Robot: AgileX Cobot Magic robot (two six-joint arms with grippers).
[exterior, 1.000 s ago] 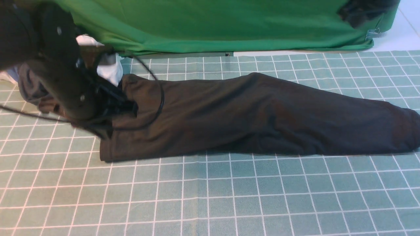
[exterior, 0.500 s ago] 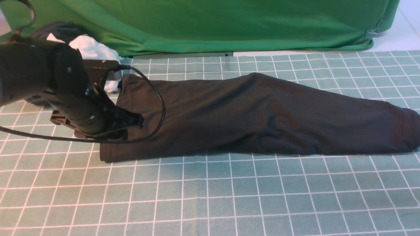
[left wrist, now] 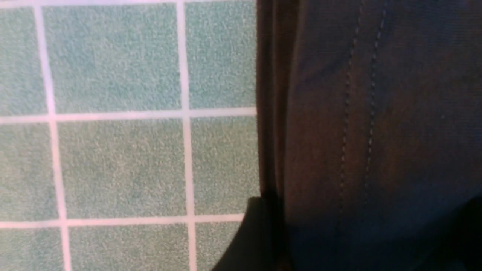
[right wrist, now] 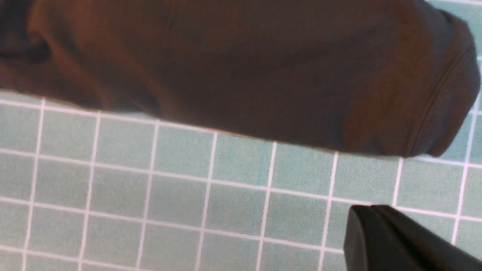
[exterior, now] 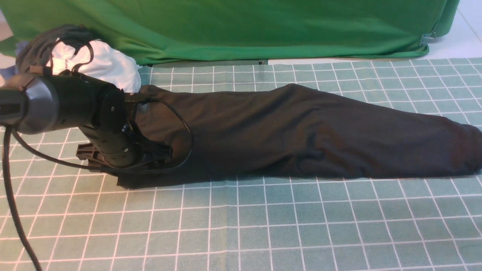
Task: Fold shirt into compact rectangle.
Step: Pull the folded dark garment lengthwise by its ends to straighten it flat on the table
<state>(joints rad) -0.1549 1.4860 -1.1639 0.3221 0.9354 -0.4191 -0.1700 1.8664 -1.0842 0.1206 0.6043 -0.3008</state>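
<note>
We see the shirt (exterior: 301, 131), plain black side up, lying as one long narrow band across the green checked surface (exterior: 241, 226). It runs from the left arm's side to the right edge of the front view, where its end is cut off. Over the last second the left end effector (exterior: 160, 154) has come down from a raised, blurred position above the band's left end. It now sits low on the cloth there, and its jaws have gone from together to spread wide. In the left wrist view one dark finger (left wrist: 250, 233) sits just at the stitched hem edge, and the other shows only as a dark corner over the cloth. The fabric (left wrist: 376, 131) lies flat between them and nothing is pinched yet. The shirt itself has kept its outline through that second. A dark blur at the top right of the front view a second ago is gone from it. The right end effector (right wrist: 371, 226) shows only in its own wrist view, jaws together and holding nothing, above bare surface just beside the ribbed end of the shirt (right wrist: 244, 64). We judge that the lengthwise folds are done and the left arm is readying to take the hem and carry it toward the far end. The band must be shortened before it counts as a compact rectangle. A white garment (exterior: 107, 66) and a dark grey bundle (exterior: 41, 41) lie behind the left arm, close to the shirt's corner.
</note>
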